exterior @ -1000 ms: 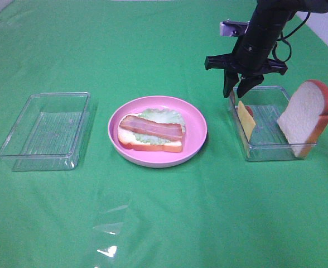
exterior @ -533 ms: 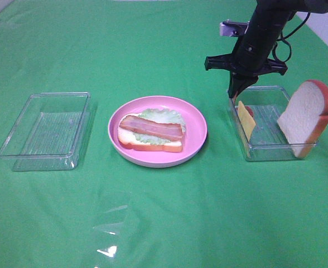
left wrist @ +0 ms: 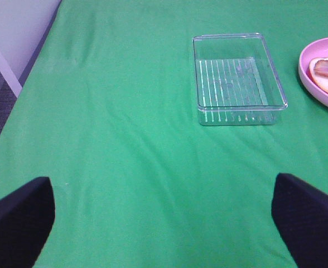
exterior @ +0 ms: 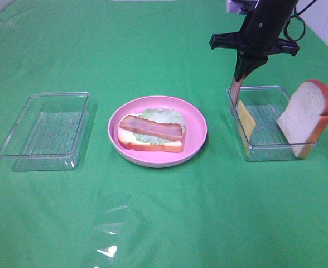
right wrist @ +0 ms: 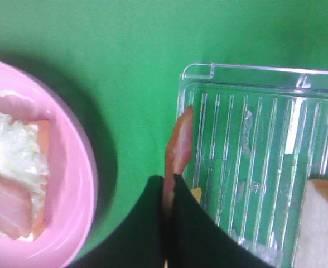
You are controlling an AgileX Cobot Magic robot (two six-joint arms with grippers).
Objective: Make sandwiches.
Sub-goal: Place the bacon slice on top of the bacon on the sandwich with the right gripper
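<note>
sandwich (exterior: 151, 134) is half built and sits open-faced in the middle of the pink plate (exterior: 194, 120): bottom bread, lettuce, bacon on top, no cheese or lid yet.

sweeping from 9 o'clock:

- my left gripper (left wrist: 163, 195) only shows in its wrist view. jaws are spread wide with nothing between them, parked over bare green cloth (exterior: 164, 223) and out of the job.
- left tray (exterior: 52, 128) at 9 o'clock of the plate has nothing in it.
- plate and sandwich at centre, untouched by either arm.
- right gripper (exterior: 243, 71) is above the 11 o'clock corner of the right tray (exterior: 267, 131). jaws are clenched on the top end of a bacon strip (exterior: 234, 90), which hangs straight down. i can't tell if its lower end is clear of the tray rim.
- in that tray, a cheese slice (exterior: 245, 120) stands along the 9 o'clock wall and a bread slice (exterior: 303, 117) leans at the 3 o'clock end.

step, as i read it: fetching more bacon, grasp done, strip coming out of the tray.

next move: get the dangling end above the rim, carry toward 9 o'clock over the plate, lower so the strip lays flat along the bacon already there, then let go. a limp strip could catch on the rim or fold on landing, so go slow. cheese and top bread are left after that.
</note>
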